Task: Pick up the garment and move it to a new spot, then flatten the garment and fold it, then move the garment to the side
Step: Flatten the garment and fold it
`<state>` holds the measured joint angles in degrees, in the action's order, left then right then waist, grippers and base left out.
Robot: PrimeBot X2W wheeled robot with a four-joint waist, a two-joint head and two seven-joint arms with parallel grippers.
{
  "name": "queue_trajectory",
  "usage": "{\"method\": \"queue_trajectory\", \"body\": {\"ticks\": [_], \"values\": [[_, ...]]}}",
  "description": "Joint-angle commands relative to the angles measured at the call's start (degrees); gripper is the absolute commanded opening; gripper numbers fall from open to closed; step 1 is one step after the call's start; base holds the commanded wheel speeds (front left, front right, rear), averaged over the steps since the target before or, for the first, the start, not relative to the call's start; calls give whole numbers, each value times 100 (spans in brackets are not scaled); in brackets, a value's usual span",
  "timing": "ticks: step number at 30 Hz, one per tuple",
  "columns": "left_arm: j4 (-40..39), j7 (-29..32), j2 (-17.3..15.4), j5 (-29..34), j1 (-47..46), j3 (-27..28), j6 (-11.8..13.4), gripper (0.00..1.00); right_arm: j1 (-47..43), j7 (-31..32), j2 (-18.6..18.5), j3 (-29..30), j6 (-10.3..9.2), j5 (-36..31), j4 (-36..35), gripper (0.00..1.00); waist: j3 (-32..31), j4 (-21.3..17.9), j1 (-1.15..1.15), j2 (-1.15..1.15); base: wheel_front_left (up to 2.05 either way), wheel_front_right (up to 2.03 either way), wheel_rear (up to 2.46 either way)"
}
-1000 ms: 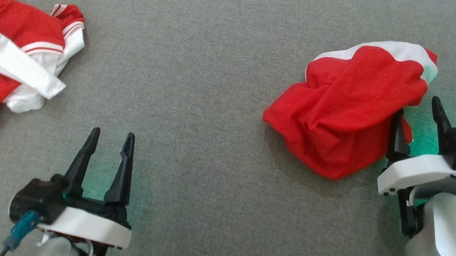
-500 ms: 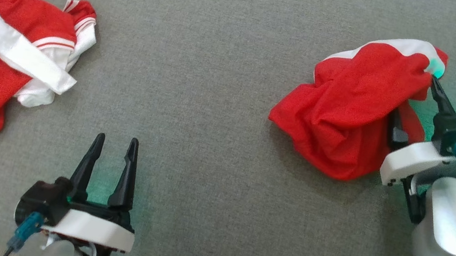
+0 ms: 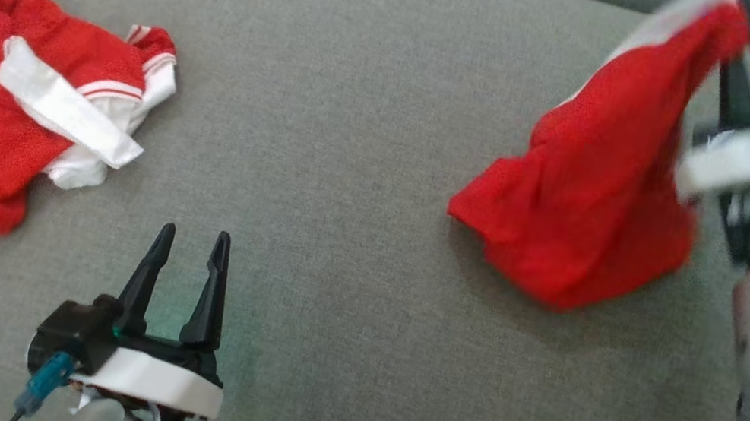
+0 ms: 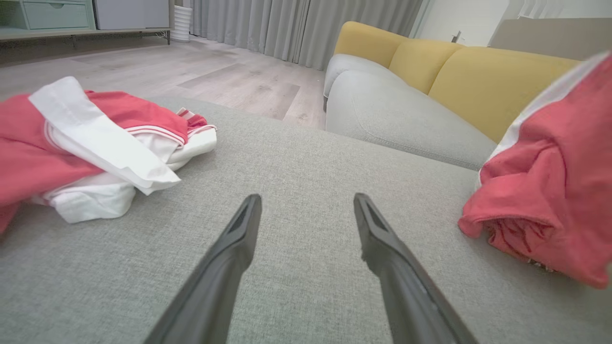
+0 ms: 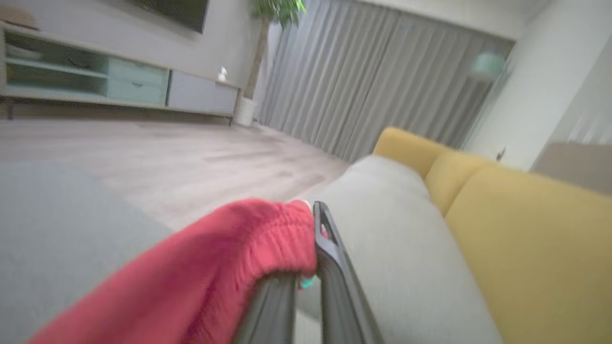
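1. A grey cushion (image 3: 359, 123) serves as the work surface. A wooden floor (image 4: 201, 71) and a yellow sofa (image 4: 459, 71) are seen beyond it.
2. The red garment (image 3: 592, 202), white-banded along one edge, is found at the right side of the cushion. It hangs as one long shape, with its top edge high at the far right and its bulk low and leftward. Whether the lowest fold rests on the cushion cannot be told.
3. The right gripper (image 3: 739, 51) is seen closed on the gathered red edge at the garment's top. In the right wrist view the cloth is draped over one jaw and pinched against the other.
4. The long axis is thus judged to run from the claw downward and toward the robot's left, so the garment lies below and left of its grip. A carry is judged to need height first, or the trailing end will be dragged.
5. The left gripper (image 3: 194, 236) is held wide open and empty near the front edge, well apart from the garment. The right arm is plainly the nearer.
6. A red-and-white heap (image 3: 38, 105) lies at the cushion's left side, nearer the left gripper yet untouched.
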<state>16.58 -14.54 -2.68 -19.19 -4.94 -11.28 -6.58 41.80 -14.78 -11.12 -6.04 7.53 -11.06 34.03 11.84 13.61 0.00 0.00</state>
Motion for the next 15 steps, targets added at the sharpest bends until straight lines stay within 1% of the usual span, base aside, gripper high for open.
{"method": "queue_trajectory", "body": {"ticks": [1,5,8,11,15], "values": [[-111,-46,-20,-45,-30,112,-22,100,589,-22,8,-384,-4,51,-277,0,-169,94,0,0,0,0,0],[-56,-46,-20,-139,29,-48,-26,100,1273,-22,100,-1117,-4,214,-240,0,-384,333,0,0,0,0,0],[-70,-46,-20,-175,79,-126,-7,100,1789,-22,197,-1539,-4,297,-393,0,-464,510,0,0,0,0,0],[-82,-46,-20,-177,126,-124,8,100,2132,-22,207,-1788,-4,328,-546,0,-486,588,0,0,0,0,0],[-101,-46,-20,-176,174,-94,20,100,2110,-22,79,-1913,-4,416,-718,0,-470,571,0,0,0,0,0]]}}
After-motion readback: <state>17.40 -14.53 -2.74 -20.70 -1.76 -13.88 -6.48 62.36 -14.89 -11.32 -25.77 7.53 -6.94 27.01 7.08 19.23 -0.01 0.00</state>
